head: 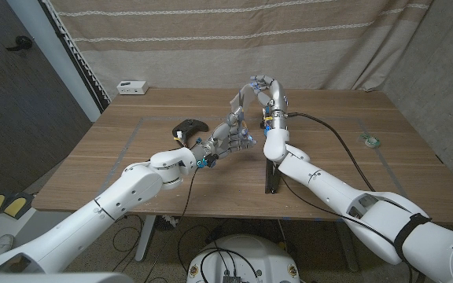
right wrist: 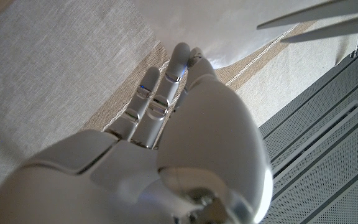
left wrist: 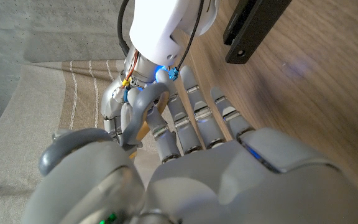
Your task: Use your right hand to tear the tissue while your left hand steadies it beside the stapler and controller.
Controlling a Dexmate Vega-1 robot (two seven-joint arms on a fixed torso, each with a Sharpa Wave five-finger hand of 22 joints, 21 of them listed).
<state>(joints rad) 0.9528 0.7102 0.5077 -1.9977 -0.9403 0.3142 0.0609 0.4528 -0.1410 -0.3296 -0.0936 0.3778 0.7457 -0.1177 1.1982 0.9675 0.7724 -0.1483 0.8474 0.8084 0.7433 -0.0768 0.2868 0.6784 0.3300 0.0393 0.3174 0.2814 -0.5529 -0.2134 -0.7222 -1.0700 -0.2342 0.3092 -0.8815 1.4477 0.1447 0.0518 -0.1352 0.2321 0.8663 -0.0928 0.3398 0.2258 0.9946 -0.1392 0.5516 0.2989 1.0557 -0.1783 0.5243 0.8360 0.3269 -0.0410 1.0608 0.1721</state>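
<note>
Tissue (head: 239, 106) is up in the air betw. both hands, above the tabletop (head: 336, 118) middle. Your right hand (head: 264, 88) is raised, pinching its top edge; left hand (head: 228, 138) is about as high, at the bottom part, but can't tell if it actually grips. It's thin, limp, v. light, so it'll likely rip fast: hold near the edge w/ fingertips, close together. Controller (head: 188, 126) sits just left, black stapler (head: 272, 179) under the right arm. No containers here
</note>
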